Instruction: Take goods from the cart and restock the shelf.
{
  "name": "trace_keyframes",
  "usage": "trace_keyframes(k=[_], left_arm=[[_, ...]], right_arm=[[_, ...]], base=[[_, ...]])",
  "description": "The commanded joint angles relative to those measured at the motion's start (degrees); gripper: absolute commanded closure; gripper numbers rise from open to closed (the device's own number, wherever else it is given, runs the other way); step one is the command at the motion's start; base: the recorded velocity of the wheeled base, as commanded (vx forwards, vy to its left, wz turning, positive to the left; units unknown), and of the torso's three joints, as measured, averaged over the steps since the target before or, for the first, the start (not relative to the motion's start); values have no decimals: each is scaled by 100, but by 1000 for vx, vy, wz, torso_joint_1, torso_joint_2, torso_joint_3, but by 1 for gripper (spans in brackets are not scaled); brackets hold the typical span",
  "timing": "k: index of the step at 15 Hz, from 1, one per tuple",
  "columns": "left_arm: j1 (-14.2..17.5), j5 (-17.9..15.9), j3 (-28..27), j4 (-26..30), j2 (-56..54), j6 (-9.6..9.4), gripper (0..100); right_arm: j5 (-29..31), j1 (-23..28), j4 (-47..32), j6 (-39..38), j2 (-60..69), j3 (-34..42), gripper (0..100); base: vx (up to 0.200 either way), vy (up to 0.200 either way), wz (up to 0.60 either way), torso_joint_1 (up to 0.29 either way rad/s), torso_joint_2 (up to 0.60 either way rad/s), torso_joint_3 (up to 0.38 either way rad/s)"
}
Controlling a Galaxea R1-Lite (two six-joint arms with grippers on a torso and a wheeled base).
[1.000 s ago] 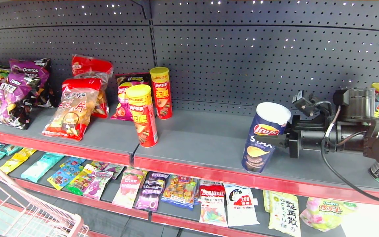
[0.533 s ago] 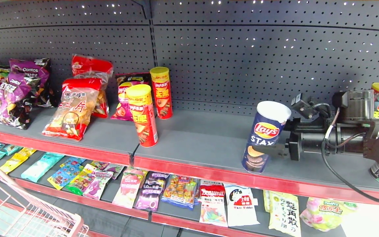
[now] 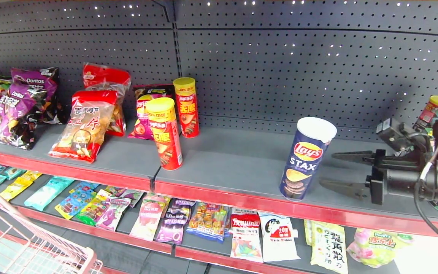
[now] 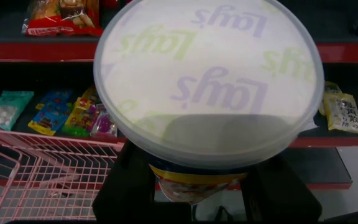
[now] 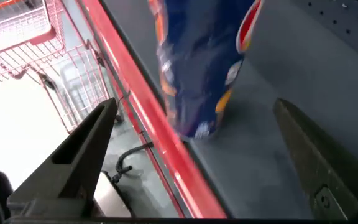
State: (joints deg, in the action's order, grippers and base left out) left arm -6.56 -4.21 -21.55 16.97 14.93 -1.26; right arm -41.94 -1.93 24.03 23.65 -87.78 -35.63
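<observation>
The blue can (image 3: 307,158) is standing on the shelf (image 3: 242,163), free of any grip and very near the red lip (image 3: 222,195) running just in front of it. The right gripper (image 3: 327,169) is hanging just beside the can on the robot's right, its claw spread wide. One finger is sitting level with the can's middle and the other low by its base, neither touching it. In the left wrist view the left gripper (image 4: 197,196) is carrying a second can (image 4: 207,81) with a pale lid; the dark fingers are pressing close against its body, so that claw is looking closed on it. The red cans (image 3: 164,133) are standing well to the blue can's left, and the cart (image 3: 32,247) is sitting lower and farther left again. Placing is looking done for the blue can; the danger is lying in how close it is sitting to the lip. If the right arm is swinging sideways rather than pulling straight clear, the lower finger may be catching the base and tipping the can over the lip onto the packets (image 3: 245,234) below it. The second can, coming in beside it, could be knocking it the same way — a tall, narrow can is toppling easily.
</observation>
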Motion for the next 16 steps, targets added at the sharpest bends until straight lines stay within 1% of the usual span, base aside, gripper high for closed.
trace_keyframes(k=[1,2,3,4,5,7,8,9,10,11,12,13,14,15,16], left_arm=[[-3,7,2,-1,10,3,100],[-3,7,2,-1,27,3,100],[5,60,-68,-1,54,11,100],[14,113,-112,-1,62,3,100],[14,236,-130,-1,62,3,100],[5,236,-156,-1,71,11,100],[-3,218,-227,-1,80,20,100],[-3,210,-314,-9,168,55,100],[-12,174,-358,-45,229,64,100],[-21,78,-358,-176,300,64,100],[-21,25,-358,-247,317,73,100],[-30,-45,-341,-308,335,126,100],[-21,-45,-323,-308,335,126,100],[-21,-45,-314,-308,326,126,100],[-21,-36,-279,-299,326,152,100]], right_arm=[[1,245,-21,-10,912,610,0],[10,404,-30,-1,1264,883,0],[256,579,-21,-1,1932,1225,0],[669,641,-30,-27,2494,1392,0],[959,781,-30,-300,3092,1533,0],[1188,1054,-82,-1310,4006,1612,0],[1293,1300,-364,-1697,4507,1603,0],[1302,1704,-1040,-1697,5087,1577,0],[1258,1731,-1480,-1706,5342,1498,0],[1223,1599,-1796,-1715,5316,1287,0],[1196,1467,-1902,-1723,5166,1129,0],[1161,948,-1972,-1715,4902,865,0],[1170,500,-1998,-1662,4955,927,0],[1188,333,-2086,-1565,5122,1041,0],[1258,298,-2359,-1222,5518,1340,0]], base=[[0,0,0,0,0,0],[0,0,0,0,0,0],[0,0,0,0,0,0],[0,0,0,0,0,0],[0,0,0,0,0,0],[0,0,0,0,0,0],[0,0,0,0,0,0],[0,0,0,0,0,0],[0,0,0,0,0,0],[0,0,0,0,0,0],[0,0,0,0,0,0],[0,0,0,0,0,0],[0,0,0,0,0,0],[0,0,0,0,0,0],[0,0,0,0,0,0]])
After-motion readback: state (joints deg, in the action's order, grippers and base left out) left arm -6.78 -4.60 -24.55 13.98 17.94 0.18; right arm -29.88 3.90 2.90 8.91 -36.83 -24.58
